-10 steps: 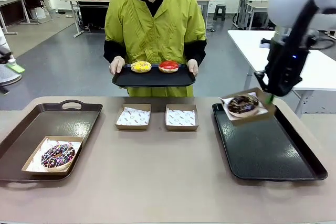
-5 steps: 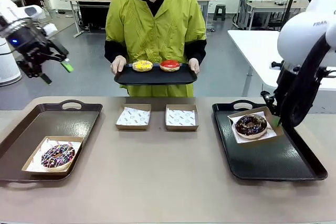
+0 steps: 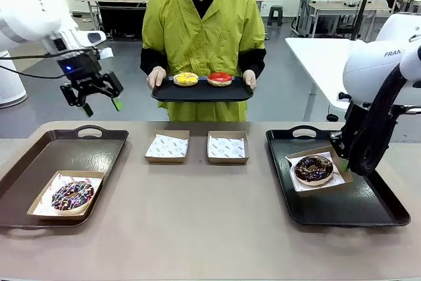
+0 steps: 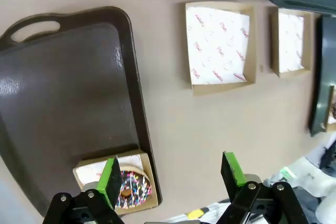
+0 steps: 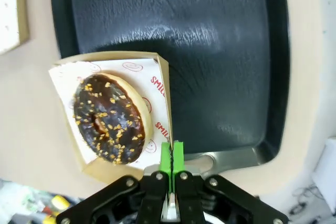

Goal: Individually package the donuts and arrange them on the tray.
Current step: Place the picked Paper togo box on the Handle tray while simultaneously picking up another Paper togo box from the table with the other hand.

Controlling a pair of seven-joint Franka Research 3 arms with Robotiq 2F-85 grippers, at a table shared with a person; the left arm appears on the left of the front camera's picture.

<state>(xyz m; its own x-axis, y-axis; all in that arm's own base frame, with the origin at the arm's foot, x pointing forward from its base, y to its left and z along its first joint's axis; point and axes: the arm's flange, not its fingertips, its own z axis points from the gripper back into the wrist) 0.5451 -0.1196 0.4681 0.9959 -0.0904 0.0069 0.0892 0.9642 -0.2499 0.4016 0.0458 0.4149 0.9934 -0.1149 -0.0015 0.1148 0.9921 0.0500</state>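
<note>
A dark chocolate donut (image 3: 314,168) (image 5: 108,118) lies in a brown paper-lined box (image 3: 340,179) (image 5: 160,80) held just above the far part of the black tray (image 3: 342,205) (image 5: 210,51) at the right. My right gripper (image 3: 342,161) (image 5: 171,156) is shut on that box's side wall. High over the far end of the brown left tray (image 3: 66,153) (image 4: 63,93), my left gripper (image 3: 97,100) (image 4: 170,174) hangs open and holds nothing. The sprinkled chocolate donut (image 3: 72,195) (image 4: 132,190) sits boxed on that tray. A yellow donut (image 3: 185,79) and a red donut (image 3: 220,79) rest on a small black tray (image 3: 202,91) held by the person.
Two empty paper-lined boxes (image 3: 167,146) (image 3: 227,147) stand side by side at the table's far middle, also in the left wrist view (image 4: 220,45) (image 4: 290,41). Bare tabletop (image 3: 197,228) stretches between the two big trays.
My right gripper has lowered the boxed dark donut toward the right tray. My left arm has swung in from the left, gripper open. The person shifted the small tray slightly right.
</note>
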